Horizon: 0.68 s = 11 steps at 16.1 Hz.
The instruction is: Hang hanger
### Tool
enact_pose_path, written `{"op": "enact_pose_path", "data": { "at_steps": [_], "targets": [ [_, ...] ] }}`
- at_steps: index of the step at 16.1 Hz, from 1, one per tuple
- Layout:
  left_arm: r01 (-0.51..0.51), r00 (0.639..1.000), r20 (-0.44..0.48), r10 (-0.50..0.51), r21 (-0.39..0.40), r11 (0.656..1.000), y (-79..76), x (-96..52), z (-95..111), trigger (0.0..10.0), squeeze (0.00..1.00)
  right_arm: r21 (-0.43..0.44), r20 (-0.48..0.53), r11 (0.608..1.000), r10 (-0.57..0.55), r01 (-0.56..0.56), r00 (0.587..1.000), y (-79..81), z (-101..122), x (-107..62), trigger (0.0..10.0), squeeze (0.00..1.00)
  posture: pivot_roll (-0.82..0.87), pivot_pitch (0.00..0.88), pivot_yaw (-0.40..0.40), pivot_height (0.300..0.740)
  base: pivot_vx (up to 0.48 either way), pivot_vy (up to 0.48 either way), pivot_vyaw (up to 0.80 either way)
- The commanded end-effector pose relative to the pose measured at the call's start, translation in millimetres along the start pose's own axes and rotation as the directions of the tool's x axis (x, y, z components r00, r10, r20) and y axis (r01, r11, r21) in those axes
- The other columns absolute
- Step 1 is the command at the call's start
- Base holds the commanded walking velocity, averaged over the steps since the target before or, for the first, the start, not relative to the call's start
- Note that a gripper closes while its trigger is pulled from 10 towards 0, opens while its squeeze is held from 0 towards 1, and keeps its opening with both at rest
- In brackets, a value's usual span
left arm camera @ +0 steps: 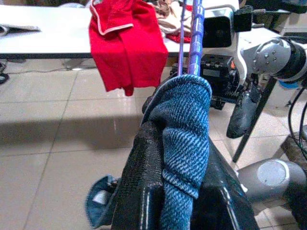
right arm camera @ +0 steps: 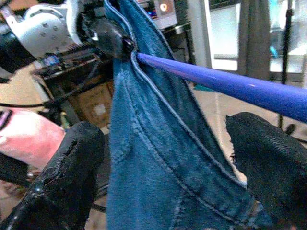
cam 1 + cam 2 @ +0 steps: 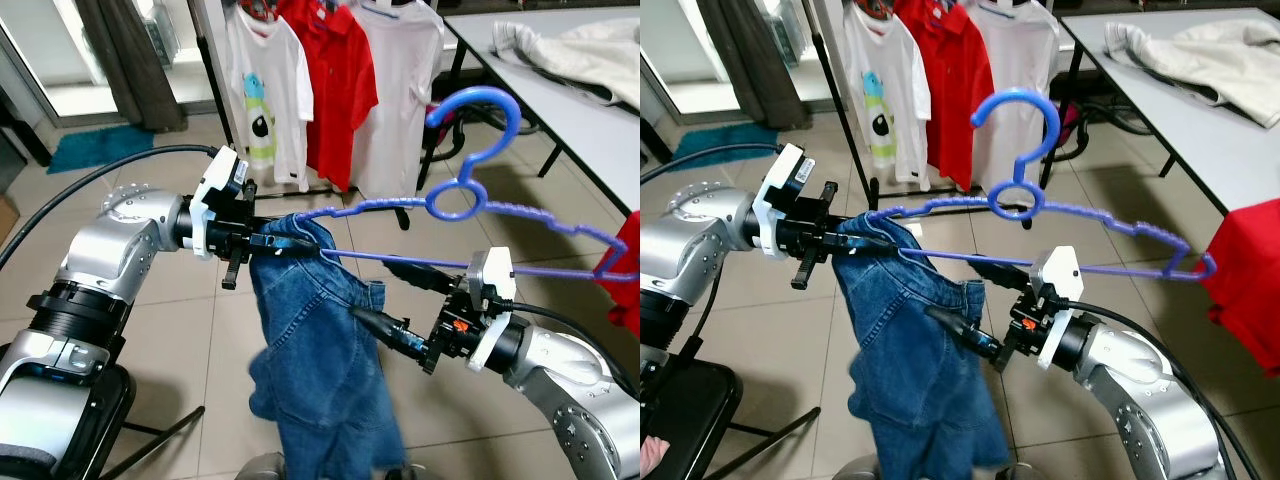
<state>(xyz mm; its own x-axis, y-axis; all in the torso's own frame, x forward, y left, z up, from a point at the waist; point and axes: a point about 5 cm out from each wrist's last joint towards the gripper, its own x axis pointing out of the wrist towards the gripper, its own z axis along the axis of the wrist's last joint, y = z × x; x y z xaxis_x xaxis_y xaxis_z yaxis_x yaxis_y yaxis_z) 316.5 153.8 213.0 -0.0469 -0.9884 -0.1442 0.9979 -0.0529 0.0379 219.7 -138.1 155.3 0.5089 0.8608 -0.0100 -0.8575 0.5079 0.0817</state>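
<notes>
A white table (image 3: 560, 90) with a pale garment (image 3: 590, 50) on it stands to the robot's right, beyond a rack of shirts (image 3: 330, 90) over the tiled floor (image 3: 150, 300). Mid-air in front of the robot hangs a pair of blue jeans (image 3: 320, 350), the waistband around the left end of a blue plastic hanger (image 3: 470, 200) whose hook points upward. The left gripper (image 3: 275, 243) is clamped tight on the denim at the hanger's left end. The right gripper (image 3: 385, 295) has its fingers spread wide, one finger above by the hanger's bar, the other against the jeans, gripping nothing.
</notes>
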Motion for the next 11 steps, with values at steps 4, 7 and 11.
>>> {"op": "enact_pose_path", "data": {
  "at_steps": [4,7,11],
  "targets": [
    [0.018,0.999,0.039,-0.021,0.077,0.997,0.0,5.2,23.3,0.0,0.0,0.008,0.061,0.994,0.11,-0.111,0.992,14.4,11.4,18.8,10.0,0.0,0.02,0.132,0.092,0.74,0.0,0.0,0.0],
    [0.02,0.999,0.041,-0.023,0.07,0.997,0.0,4.6,25.4,0.0,0.0,0.018,0.069,0.991,0.134,-0.136,0.989,18.9,10.0,25.0,10.0,0.0,0.02,0.134,0.091,0.74,0.0,0.0,0.0],
    [0.033,0.999,0.019,-0.034,0.057,0.998,-2.3,0.8,25.0,0.0,0.0,-0.002,0.054,0.998,0.062,-0.062,0.997,11.0,6.7,27.1,10.0,0.0,0.02,0.134,0.086,0.74,0.0,0.0,0.0]
  ]
}}
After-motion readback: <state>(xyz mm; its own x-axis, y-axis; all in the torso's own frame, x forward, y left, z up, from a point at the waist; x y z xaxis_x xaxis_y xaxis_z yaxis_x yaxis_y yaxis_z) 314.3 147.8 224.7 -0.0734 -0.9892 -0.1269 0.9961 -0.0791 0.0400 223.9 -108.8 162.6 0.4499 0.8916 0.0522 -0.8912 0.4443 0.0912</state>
